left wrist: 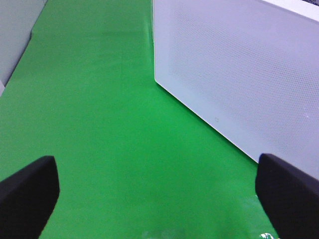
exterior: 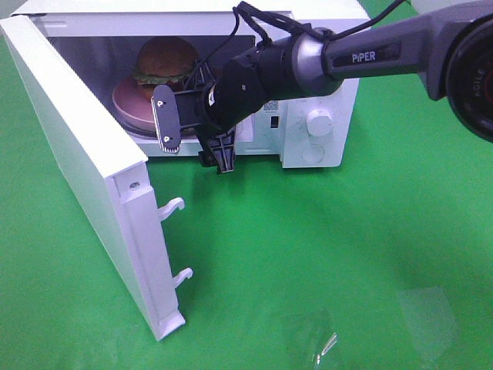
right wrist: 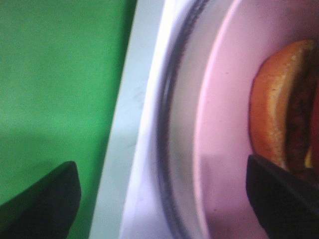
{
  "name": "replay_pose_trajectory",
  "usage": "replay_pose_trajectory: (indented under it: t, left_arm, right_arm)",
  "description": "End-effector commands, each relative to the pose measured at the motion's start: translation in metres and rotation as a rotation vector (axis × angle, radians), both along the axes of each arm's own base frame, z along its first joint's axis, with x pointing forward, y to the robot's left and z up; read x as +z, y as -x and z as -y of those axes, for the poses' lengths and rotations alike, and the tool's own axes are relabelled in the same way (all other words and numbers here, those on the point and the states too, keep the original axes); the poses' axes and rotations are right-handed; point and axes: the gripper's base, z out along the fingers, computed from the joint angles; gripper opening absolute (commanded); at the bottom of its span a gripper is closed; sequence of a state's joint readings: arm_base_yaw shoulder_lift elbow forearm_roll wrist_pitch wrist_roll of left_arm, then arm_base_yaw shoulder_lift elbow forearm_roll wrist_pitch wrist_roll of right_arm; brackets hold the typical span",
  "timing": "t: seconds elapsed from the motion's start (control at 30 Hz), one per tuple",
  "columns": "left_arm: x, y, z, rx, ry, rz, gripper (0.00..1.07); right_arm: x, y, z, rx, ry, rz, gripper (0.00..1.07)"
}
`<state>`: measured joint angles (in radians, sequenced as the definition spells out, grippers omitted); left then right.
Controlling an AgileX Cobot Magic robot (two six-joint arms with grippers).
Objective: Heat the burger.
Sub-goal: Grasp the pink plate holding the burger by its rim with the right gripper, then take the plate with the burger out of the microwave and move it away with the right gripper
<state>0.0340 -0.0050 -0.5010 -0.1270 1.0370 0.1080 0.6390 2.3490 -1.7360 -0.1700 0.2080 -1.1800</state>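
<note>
If I swing my right gripper (exterior: 192, 142) carelessly, it could bump the round pink plate (exterior: 132, 100) and tip the golden-brown burger with green lettuce (exterior: 165, 62) sitting on it inside the white microwave (exterior: 323, 85). My right arm reaches across to the oven's mouth, claws wide and holding nothing. My left gripper (left wrist: 154, 191) hangs wide and empty beside the open white door (exterior: 77, 146).

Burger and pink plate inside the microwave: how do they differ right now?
The burger is tall and domed, golden-brown with green lettuce showing; the pink plate is flat, wide and plain pink. The burger sits on top; the plate lies underneath, its edge reaching past the bun. The right tool hangs open before the plate's front edge, partly hiding it, while the burger's top shows clear. Both are inside the open microwave.
</note>
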Motion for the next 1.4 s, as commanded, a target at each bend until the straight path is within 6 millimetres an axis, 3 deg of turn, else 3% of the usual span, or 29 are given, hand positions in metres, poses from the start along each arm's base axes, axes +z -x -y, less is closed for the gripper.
replay_pose_trajectory:
  t: [0.03,0.53,0.6,0.63,0.67,0.7,0.73,0.83,0.87,0.9,0.93,0.97,1.0,1.03,1.1,1.4]
  left_arm:
    - [0.0,0.002,0.0,0.003,-0.003,0.022,1.0]
    - [-0.001,0.002,0.0,0.004,-0.004,0.022,1.0]
    - [-0.001,0.002,0.0,0.004,-0.004,0.022,1.0]
    - [-0.001,0.002,0.0,0.004,-0.004,0.022,1.0]
    - [-0.001,0.002,0.0,0.004,-0.004,0.022,1.0]
    - [-0.001,0.002,0.0,0.004,-0.004,0.022,1.0]
    - [-0.001,0.002,0.0,0.004,-0.004,0.022,1.0]
    - [-0.001,0.002,0.0,0.004,-0.004,0.022,1.0]
    - [-0.001,0.002,0.0,0.004,-0.004,0.022,1.0]
    - [-0.001,0.002,0.0,0.004,-0.004,0.022,1.0]
    - [-0.001,0.002,0.0,0.004,-0.004,0.022,1.0]
    - [-0.001,0.002,0.0,0.004,-0.004,0.022,1.0]
    - [-0.001,0.002,0.0,0.004,-0.004,0.022,1.0]
    - [-0.001,0.002,0.0,0.004,-0.004,0.022,1.0]
    - [-0.001,0.002,0.0,0.004,-0.004,0.022,1.0]
    - [-0.001,0.002,0.0,0.004,-0.004,0.022,1.0]
  right_arm:
    - [0.001,-0.004,0.0,-0.018,-0.026,-0.004,0.87]
    - [-0.011,-0.006,0.0,-0.031,-0.038,-0.023,0.82]
    - [-0.011,-0.006,0.0,-0.035,-0.039,-0.03,0.72]
    - [-0.011,-0.006,0.0,-0.035,-0.039,-0.03,0.72]
    - [-0.012,-0.006,0.0,-0.042,-0.046,-0.039,0.63]
    - [-0.012,-0.006,0.0,-0.042,-0.046,-0.039,0.63]
    - [-0.012,-0.006,0.0,-0.045,-0.047,-0.045,0.53]
    - [-0.012,-0.005,0.0,-0.046,-0.045,-0.048,0.47]
    - [-0.012,-0.005,0.0,-0.048,-0.045,-0.052,0.35]
    - [-0.012,-0.005,0.0,-0.048,-0.045,-0.052,0.35]
    - [-0.013,-0.005,0.0,-0.051,-0.044,-0.059,0.24]
    - [-0.013,-0.005,0.0,-0.051,-0.044,-0.059,0.24]
    - [-0.012,-0.004,0.001,-0.052,-0.036,-0.068,0.15]
    - [-0.012,-0.004,0.001,-0.052,-0.036,-0.068,0.15]
    - [-0.011,-0.001,-0.001,-0.055,-0.034,-0.089,0.02]
    - [-0.002,0.004,-0.001,-0.055,-0.015,-0.119,0.0]
